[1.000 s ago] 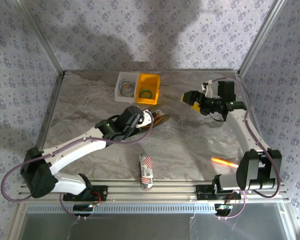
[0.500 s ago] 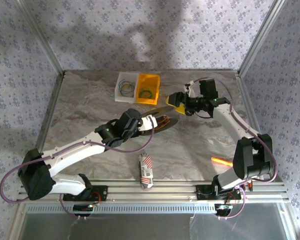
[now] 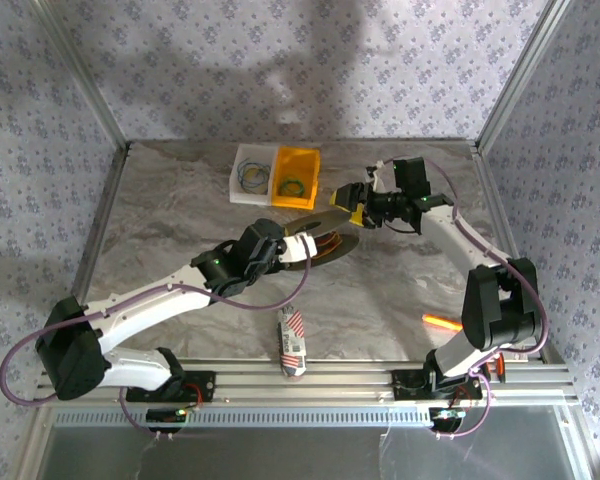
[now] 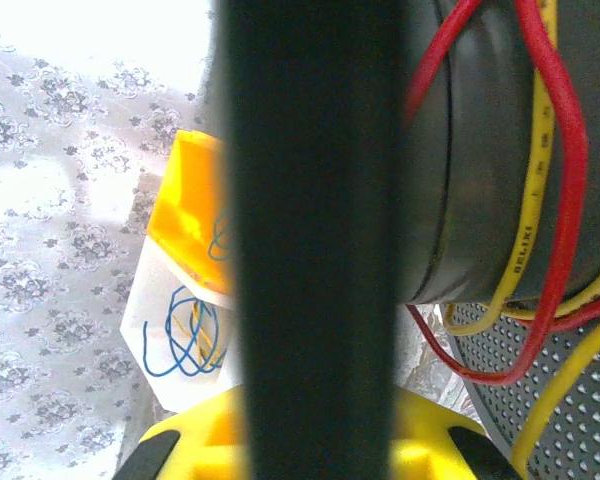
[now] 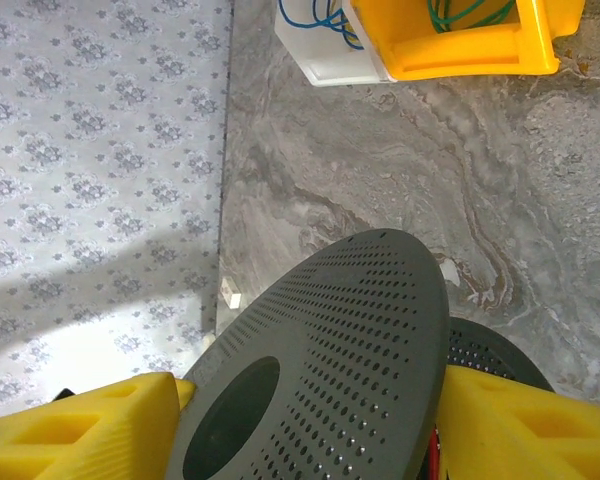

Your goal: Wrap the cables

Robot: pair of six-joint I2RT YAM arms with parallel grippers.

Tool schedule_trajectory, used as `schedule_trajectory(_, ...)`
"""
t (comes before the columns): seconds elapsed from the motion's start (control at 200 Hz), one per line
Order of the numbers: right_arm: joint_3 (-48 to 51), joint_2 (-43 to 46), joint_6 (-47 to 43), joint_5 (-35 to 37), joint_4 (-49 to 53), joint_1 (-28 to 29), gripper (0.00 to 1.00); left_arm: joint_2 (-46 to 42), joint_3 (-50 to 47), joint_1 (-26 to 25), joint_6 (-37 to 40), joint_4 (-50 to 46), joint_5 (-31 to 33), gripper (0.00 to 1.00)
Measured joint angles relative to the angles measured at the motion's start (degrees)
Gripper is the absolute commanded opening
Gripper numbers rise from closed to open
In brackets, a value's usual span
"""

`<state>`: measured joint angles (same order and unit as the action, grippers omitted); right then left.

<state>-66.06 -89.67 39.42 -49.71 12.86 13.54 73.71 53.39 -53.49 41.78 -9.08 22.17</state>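
Cables (image 4: pixel 536 200) on spool (image 5: pixel 330 340), apparently clamped in left claw (image 4: pixel 310 440); right claw (image 3: pixel 346 205) apart astride it.

yellow cable (image 4: pixel 536 190) print reads "delixi".

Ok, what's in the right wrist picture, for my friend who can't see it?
A grey spool dotted with holes sits between the right gripper's two yellow fingers. Behind it, on the marble table, stand a white bin and a yellow bin holding wire loops.

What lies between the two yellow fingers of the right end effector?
A perforated dark grey spool disc lies between them, as the right wrist view shows.
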Motion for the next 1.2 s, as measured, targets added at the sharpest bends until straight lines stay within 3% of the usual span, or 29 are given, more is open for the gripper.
schedule_trajectory(0.39, 0.04, -0.68, 2.82, -1.7, -2.01, 1.11, 0.45, 2.49, 0.0, -0.11, 2.71, 3.72, 3.67, 0.0)
schedule_trajectory(0.45, 0.13, -0.74, 3.52, -1.51, -2.12, 1.11, 0.36, 2.54, 0.02, -0.22, 3.1, 3.91, 4.2, 0.02)
schedule_trajectory(0.565, 0.22, -0.94, 5.97, -1.03, -1.92, 1.07, 0.24, 2.67, 0.02, -0.55, 4.31, 3.85, 5.31, 0.12)
schedule_trajectory(0.65, 0.52, -1.09, 8.2, -0.83, -1.95, 1.07, 0.14, 3.02, 0.11, -0.9, 3.96, 3.13, 5.9, 0.27)
schedule_trajectory(0.705, 1.05, -1.09, 8.24, -0.94, -3.23, 1.14, 0.0, 3.3, 0.5, -0.9, 2.73, 1.95, 5.81, 0.38)
schedule_trajectory(0.839, 1.53, -0.96, 10.78, -2.62, -8.15, 1.14, 0.0, 3.41, 1.44, -1.03, -0.87, -2.58, 3.45, 0.61)
schedule_trajectory(0.989, 2.69, -0.11, 10.75, -2.62, -10.58, 1.25, 0.0, 1.38, 2.51, 1.05, -7.3, -6.86, -1.92, 0.7)
schedule_trajectory(1.094, 3.45, 0.37, 10.75, -2.58, -11.63, 1.14, 0.0, -3.19, 2.62, 3.89, -12.7, -10.6, -7.54, 0.81)
schedule_trajectory(1.199, 4.83, 1.01, 9.09, -1.51, -13.16, 1.18, 0.0, -8.48, 2.62, 7.58, -18.51, -12.15, -12.39, 0.85)
